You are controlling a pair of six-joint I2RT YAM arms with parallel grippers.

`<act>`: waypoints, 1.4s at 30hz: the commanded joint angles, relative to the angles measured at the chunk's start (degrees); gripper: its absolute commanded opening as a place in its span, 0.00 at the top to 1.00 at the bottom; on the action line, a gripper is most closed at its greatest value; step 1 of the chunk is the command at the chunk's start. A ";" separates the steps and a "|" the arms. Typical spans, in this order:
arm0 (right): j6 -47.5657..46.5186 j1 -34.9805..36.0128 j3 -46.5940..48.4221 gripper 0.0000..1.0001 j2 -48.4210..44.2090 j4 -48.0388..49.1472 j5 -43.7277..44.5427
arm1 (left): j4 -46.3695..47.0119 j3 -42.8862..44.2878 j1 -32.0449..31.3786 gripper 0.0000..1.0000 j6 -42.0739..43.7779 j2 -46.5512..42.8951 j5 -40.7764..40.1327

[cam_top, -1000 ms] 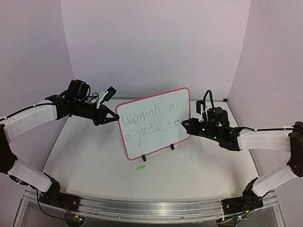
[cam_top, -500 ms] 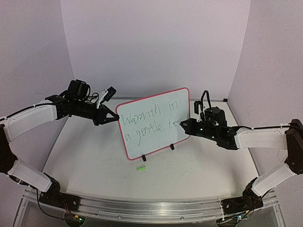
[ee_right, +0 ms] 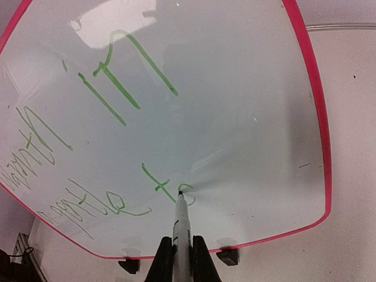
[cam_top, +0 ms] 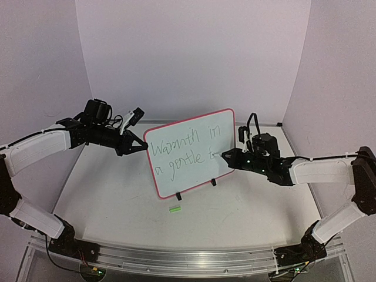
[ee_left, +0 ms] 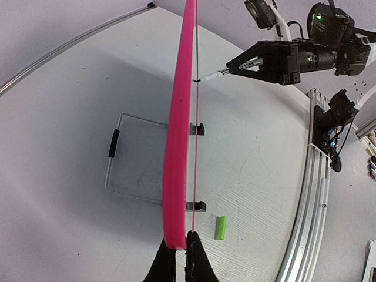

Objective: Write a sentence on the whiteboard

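A small green cap (cam_top: 174, 208) lies on the tabletop (cam_top: 117, 200) toward its near edge, apart from everything else. Just behind it, about mid-tabletop, the whiteboard (cam_top: 197, 173) stands on two black clip feet, leaning back, its red-pink frame all round. The left jaws are closed tight on the frame at the board's left edge, pinching it between the fingertips (ee_left: 189, 261). The right jaws, at the board's right side, are closed on a white marker (ee_right: 181, 226) that points at the board; its dark tip touches the white face low on the right. The sentence (cam_top: 185, 150) runs in thin green writing over two lines, "Warmth in" above and "a gentle t" below, with a small loop begun at the marker tip. Behind the board a wire bracket (ee_left: 113, 144) lies flat on the tabletop.
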 commanded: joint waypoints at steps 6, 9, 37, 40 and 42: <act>-0.10 -0.12 0.82 1.00 1.63 0.22 2.61 | -6.71 -0.26 -1.24 1.00 2.92 2.61 -3.03; 0.06 -0.12 0.92 1.00 1.05 0.03 4.06 | -6.70 -0.29 -1.27 1.00 2.93 2.71 -3.01; -1.22 -0.12 2.36 1.00 -3.06 -0.33 4.22 | -6.79 -0.24 -1.25 1.00 2.92 2.18 -3.28; -1.34 -0.08 2.63 1.00 -2.89 -0.33 3.67 | -6.81 -0.15 -1.28 1.00 2.88 2.25 -3.28; -1.42 -0.12 2.79 1.00 -2.36 -0.33 2.98 | -6.77 -0.13 -1.27 1.00 2.93 2.34 -3.28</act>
